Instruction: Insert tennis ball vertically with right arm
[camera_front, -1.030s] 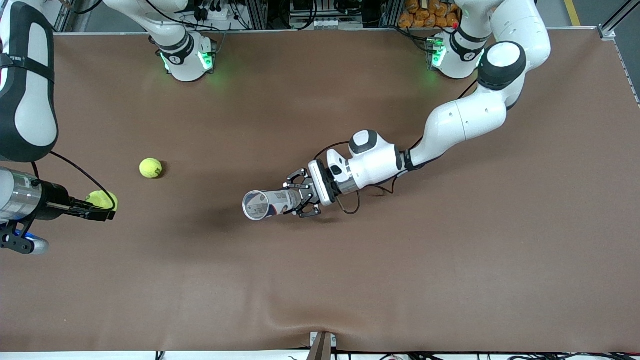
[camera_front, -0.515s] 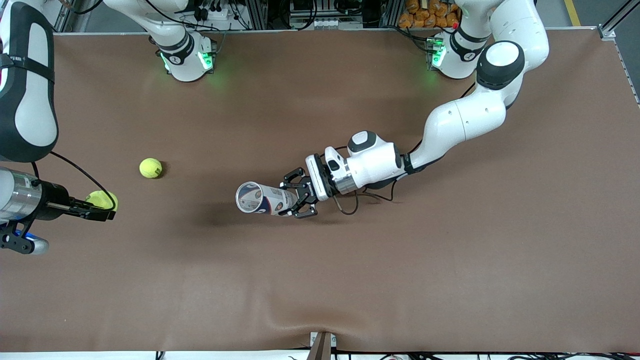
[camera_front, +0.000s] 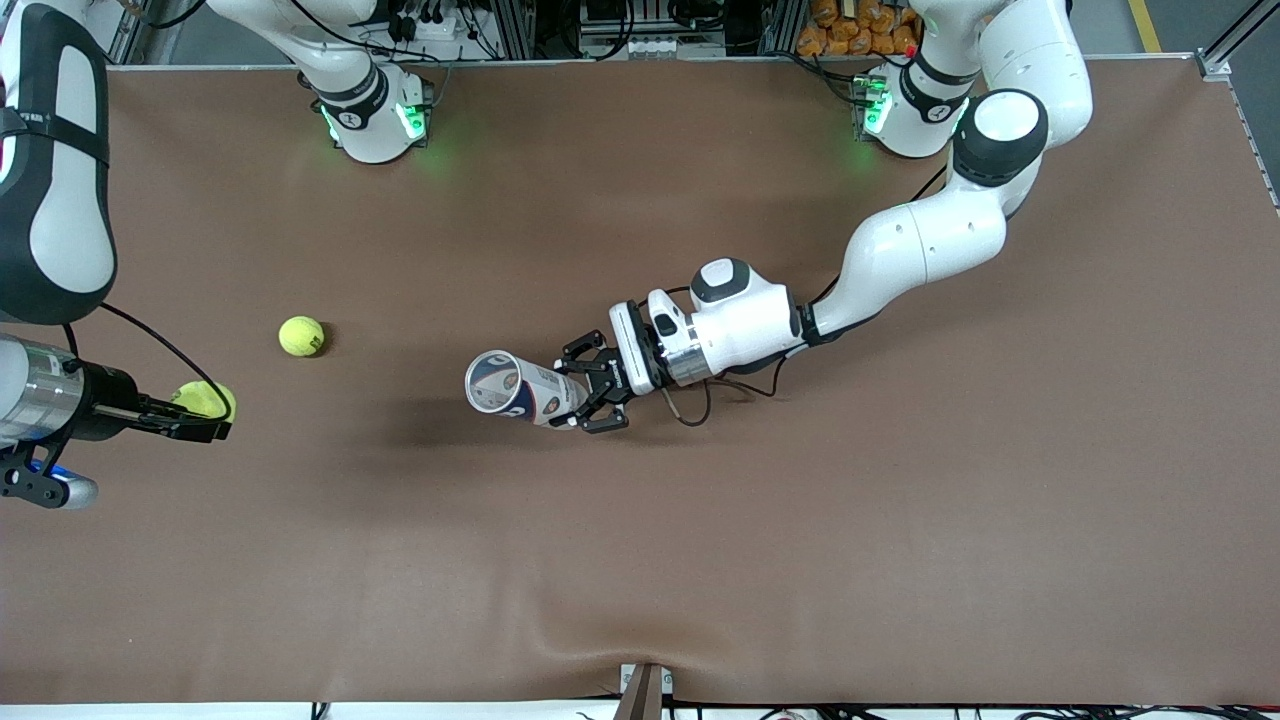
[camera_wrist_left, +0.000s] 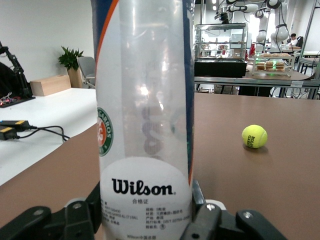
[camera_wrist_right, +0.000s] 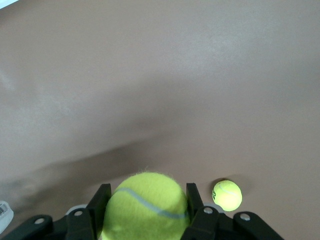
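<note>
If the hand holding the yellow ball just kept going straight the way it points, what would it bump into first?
Hard to say. How steeply the right gripper with its ball points is unclear, so it might be the table top or the clear tube held by the left gripper.

Left gripper (camera_front: 590, 394) sits over the middle of the table (camera_front: 900, 520), clamped on the base end of a ball tube (camera_front: 520, 389); tube is tilted, open mouth pointing toward the right arm's end. Right gripper (camera_front: 205, 420) is over that end of the table with a tennis ball (camera_front: 205, 399) between its fingers. Second ball (camera_front: 301, 336) lies loose on the table nearby (farther from the front camera than the spot under the held ball), well apart from the tube.
</note>
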